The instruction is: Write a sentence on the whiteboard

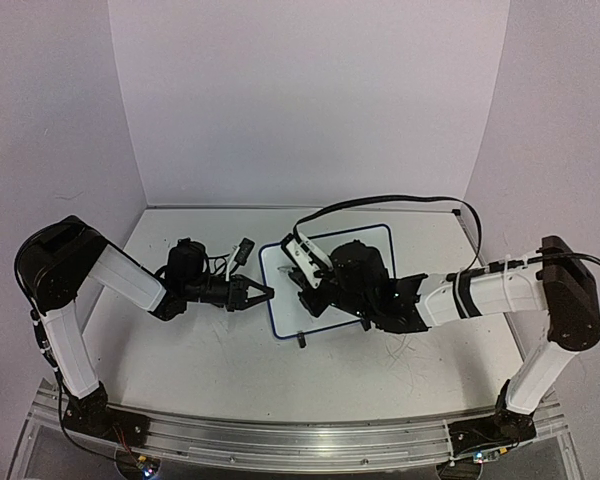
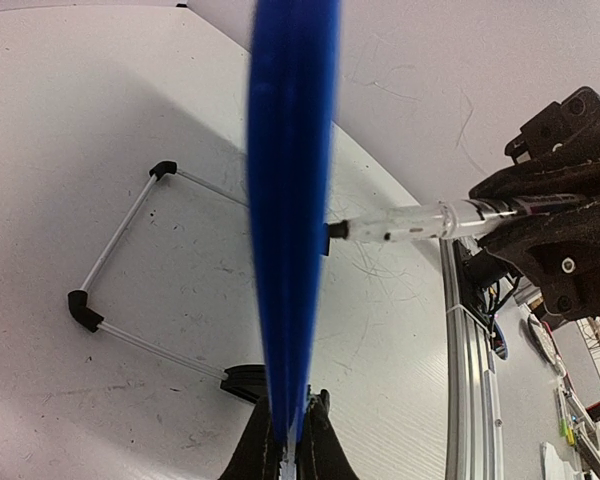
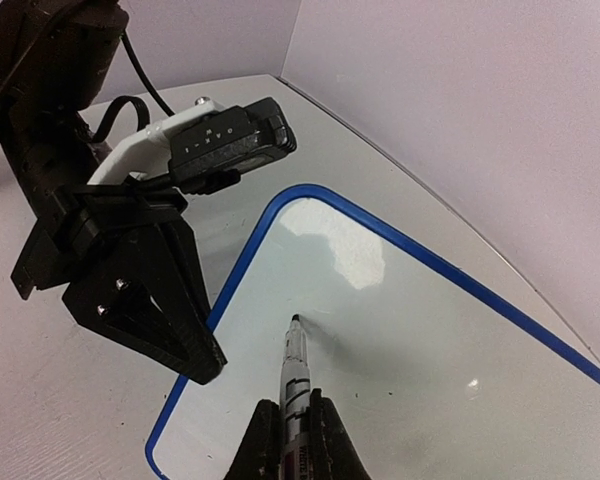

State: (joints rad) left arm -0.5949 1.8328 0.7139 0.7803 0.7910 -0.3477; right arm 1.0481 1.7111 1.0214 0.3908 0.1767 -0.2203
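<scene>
Board: the small white rectangular whiteboard (image 3: 400,340) with a thin blue rim is being held on the scuffed white table (image 1: 210,350).
Left gripper (image 2: 290,430): being pinched shut on the rim.
Right gripper (image 3: 292,420): being closed on the clear-barrelled, dark-tipped marker (image 3: 294,365), its tip at the board.
Risk: strokes may be skewed if the board is pushed back.
Hidden: no sentence is being shown, and the board's lean is unclear.

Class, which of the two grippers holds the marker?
The right gripper: it pinches the marker aimed at the whiteboard; the left gripper clamps the board's blue rim.
</scene>
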